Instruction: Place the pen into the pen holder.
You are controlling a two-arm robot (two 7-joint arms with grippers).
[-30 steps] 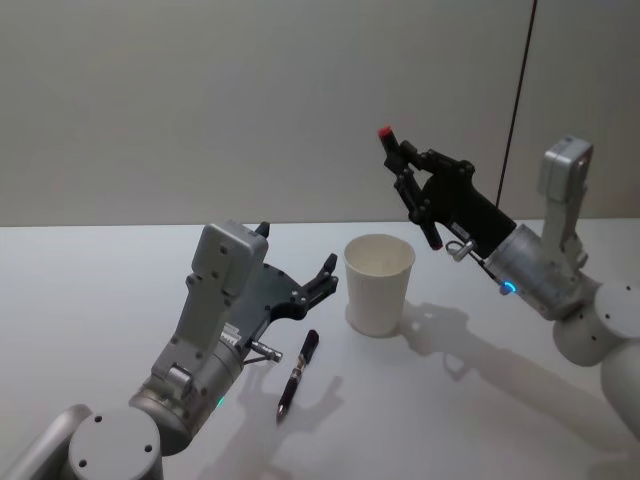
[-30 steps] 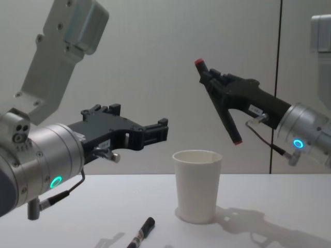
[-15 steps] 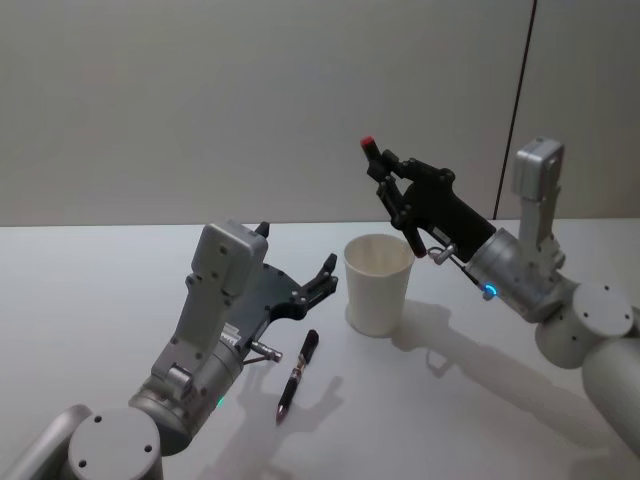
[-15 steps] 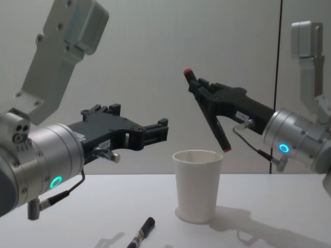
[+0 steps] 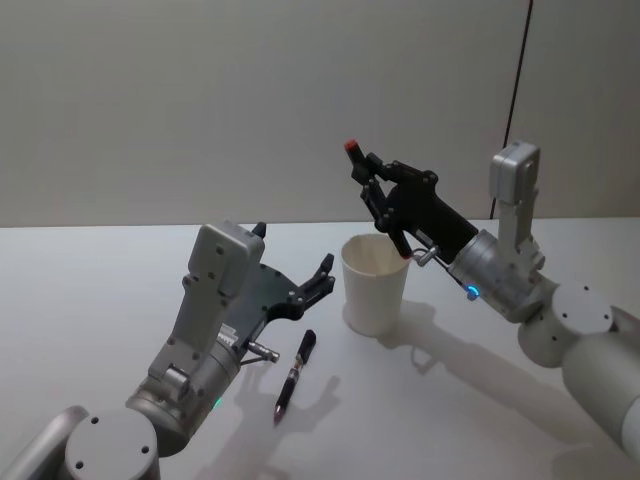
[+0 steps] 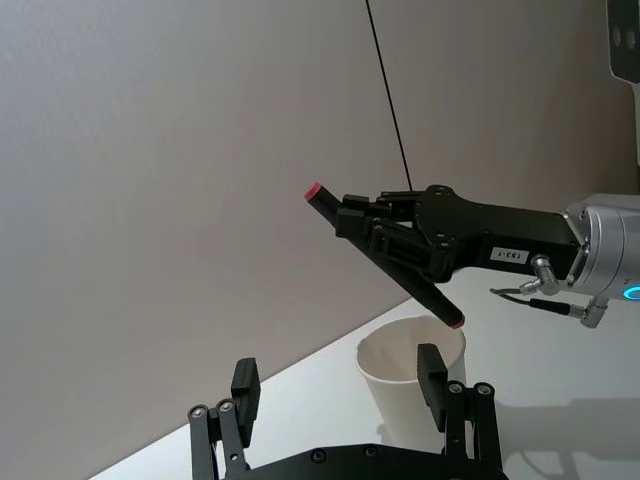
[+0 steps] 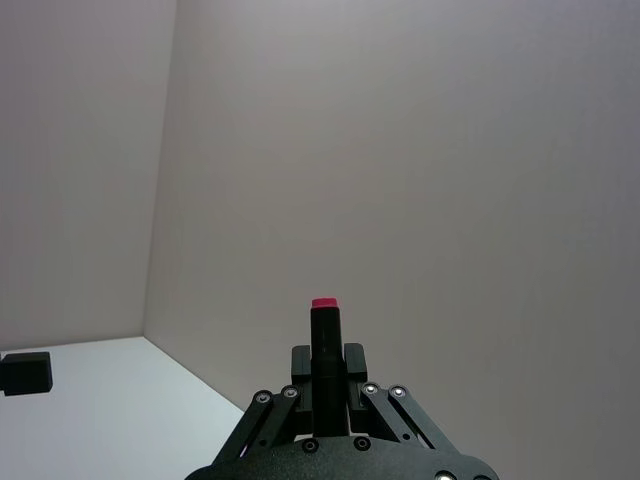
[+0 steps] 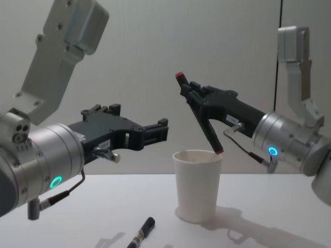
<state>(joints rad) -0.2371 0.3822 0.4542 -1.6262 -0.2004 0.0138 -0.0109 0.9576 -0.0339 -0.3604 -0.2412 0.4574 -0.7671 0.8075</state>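
Red-tipped and pinched in the right tool, the pen has been brought across until its lower end is held at the rim of the white cup, so insertion seems near; the left tool is held spread beside it.

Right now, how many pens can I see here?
2. One pen is clamped in the right gripper, tilted, lower tip at the rim of the paper cup. The other pen lies on the table before the cup, beside the left gripper. The cup could hide more.
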